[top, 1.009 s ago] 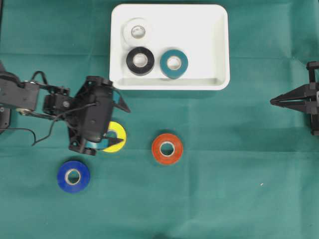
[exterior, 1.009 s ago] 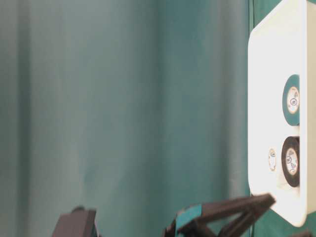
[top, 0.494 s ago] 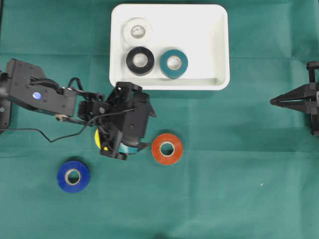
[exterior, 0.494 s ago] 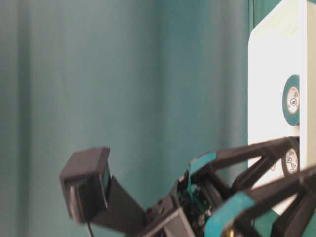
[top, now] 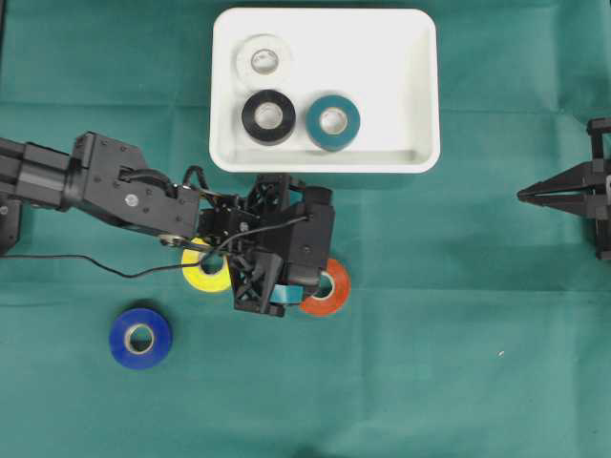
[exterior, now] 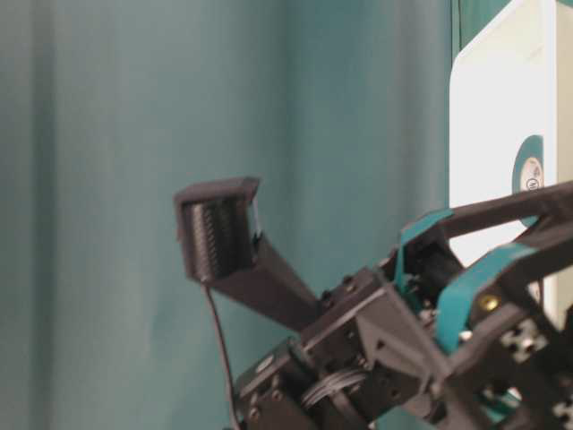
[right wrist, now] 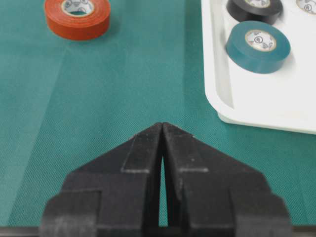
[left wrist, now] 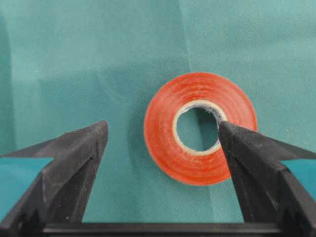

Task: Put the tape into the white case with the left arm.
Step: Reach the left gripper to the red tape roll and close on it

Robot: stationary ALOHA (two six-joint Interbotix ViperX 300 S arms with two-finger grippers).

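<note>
orange tape [left wrist: 200, 134] lay flat on the wrinkled green cloth [top: 458, 363] covering the table, below the white case [top: 420, 95]; the left gripper [left wrist: 163, 136] hung over it, jaws spread wide, holding nothing; the right gripper [right wrist: 162, 129] sat closed at the cloth's right edge; a teal backdrop [exterior: 143, 134] filled the table-level view.
</note>
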